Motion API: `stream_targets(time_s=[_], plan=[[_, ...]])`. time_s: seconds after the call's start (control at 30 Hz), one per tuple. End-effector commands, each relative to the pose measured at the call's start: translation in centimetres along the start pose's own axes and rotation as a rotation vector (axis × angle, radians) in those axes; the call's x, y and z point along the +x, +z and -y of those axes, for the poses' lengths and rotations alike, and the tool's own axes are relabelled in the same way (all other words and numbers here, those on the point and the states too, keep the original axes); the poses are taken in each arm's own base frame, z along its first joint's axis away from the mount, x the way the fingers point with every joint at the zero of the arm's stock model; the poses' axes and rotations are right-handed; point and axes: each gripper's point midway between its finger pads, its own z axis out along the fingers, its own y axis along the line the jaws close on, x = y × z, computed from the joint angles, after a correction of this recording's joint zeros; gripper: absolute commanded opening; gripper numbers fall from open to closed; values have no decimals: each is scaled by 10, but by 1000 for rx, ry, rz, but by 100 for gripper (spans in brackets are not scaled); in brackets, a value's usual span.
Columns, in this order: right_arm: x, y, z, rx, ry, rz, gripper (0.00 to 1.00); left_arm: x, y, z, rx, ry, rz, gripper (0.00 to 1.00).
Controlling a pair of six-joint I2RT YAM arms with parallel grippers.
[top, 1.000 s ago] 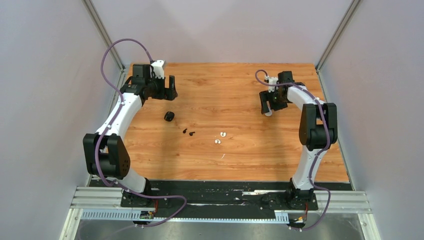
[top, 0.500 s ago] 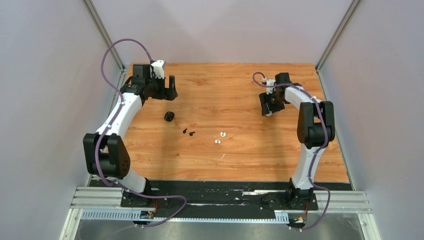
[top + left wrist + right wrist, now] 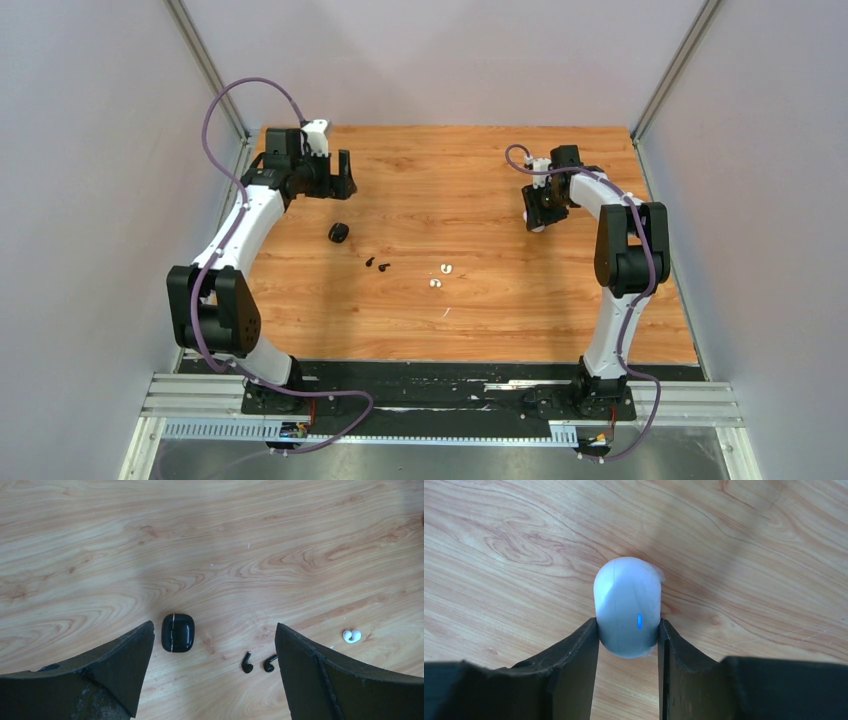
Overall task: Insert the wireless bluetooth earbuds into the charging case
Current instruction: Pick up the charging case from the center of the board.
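My right gripper (image 3: 541, 213) is shut on a closed white charging case (image 3: 628, 605) with a blue light, held at the far right of the table; the case shows as a white spot in the top view (image 3: 538, 226). A closed black case (image 3: 339, 233) lies left of centre, also in the left wrist view (image 3: 177, 632). Two black earbuds (image 3: 377, 265) lie beside it, seen in the left wrist view (image 3: 247, 664) too. Two white earbuds (image 3: 441, 275) lie at centre; one shows in the left wrist view (image 3: 351, 636). My left gripper (image 3: 332, 180) is open and empty, above the far left.
The wooden table (image 3: 470, 320) is bounded by grey walls on the left, right and back. A small white fleck (image 3: 446, 313) lies near the front of centre. Both arm bases stand at the near edge.
My right gripper has closed its fingers onto the white case and shifted slightly. The left arm and the earbuds have not moved.
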Motion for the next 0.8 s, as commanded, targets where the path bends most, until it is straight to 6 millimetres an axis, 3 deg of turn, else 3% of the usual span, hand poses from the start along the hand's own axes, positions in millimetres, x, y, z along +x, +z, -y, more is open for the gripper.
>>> stream_targets(time_s=[0.0,0.07,0.1,0.17,0.3,0.37,0.47,0.63,0.77], plan=[[-14,-9,-7,-20,-12,48,20,-13,5,9,36,-6,40,96],[-12,-8,-9,-23,43,35,30,-13,7,9,39,-7,38,96],[-8,-8,-12,-30,87,19,43,-14,7,10,42,-6,40,96],[-7,-11,-27,-68,165,-3,60,-14,8,11,44,-8,36,96],[-10,-24,-73,-214,241,-46,73,-12,10,12,50,-10,26,96],[-9,-31,-95,-289,243,-83,76,-11,11,13,52,-10,20,96],[-8,-37,-110,-351,227,-115,75,-11,12,15,58,-8,20,96],[-25,-44,-101,-377,93,-87,69,-10,13,16,58,-6,13,96],[-32,-76,-102,-491,-164,-82,62,-11,12,15,58,4,8,96]])
